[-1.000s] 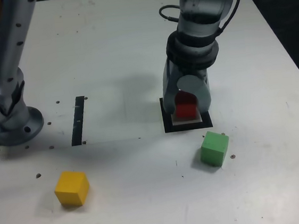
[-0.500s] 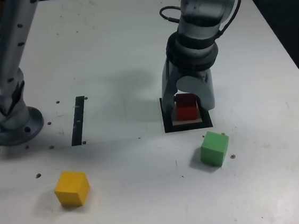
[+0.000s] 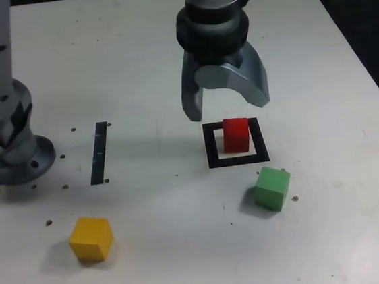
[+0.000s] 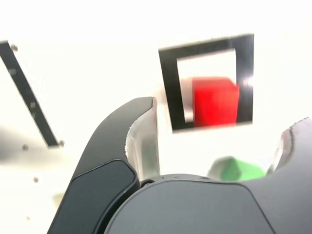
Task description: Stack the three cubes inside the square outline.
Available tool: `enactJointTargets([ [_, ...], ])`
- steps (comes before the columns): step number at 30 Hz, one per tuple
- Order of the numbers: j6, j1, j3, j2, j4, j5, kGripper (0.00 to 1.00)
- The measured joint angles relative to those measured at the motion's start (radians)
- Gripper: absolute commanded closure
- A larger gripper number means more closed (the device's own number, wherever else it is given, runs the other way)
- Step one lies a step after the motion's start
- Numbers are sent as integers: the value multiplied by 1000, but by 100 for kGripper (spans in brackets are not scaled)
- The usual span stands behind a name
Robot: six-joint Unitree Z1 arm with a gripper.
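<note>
Claw (image 4: 219,146) partly hiding green cube (image 4: 240,170)

Matt red cube (image 3: 236,136) beside smooth, dark grey plastic-looking pincer (image 3: 227,108).

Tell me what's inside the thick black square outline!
Inside the thick black square outline sits one small red cube, with white around it. The spot right under the cube is covered.

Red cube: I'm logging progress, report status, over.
Gripper open, holding nothing. Red cube inside square outline. Yellow and green cubes outside; nothing blocking.
</note>
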Motion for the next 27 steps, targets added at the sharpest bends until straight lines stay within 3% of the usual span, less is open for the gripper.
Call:
enactJointTargets([
  [3,-20,-57,-26,3,4,-23,1],
  [10,-50,-113,-51,-2,57,-29,1],
  [18,-78,-145,137,-168,67,-39,1],
  [23,-131,-254,309,-294,64,-86,1],
  [27,-197,-382,389,-337,62,-148,1],
])
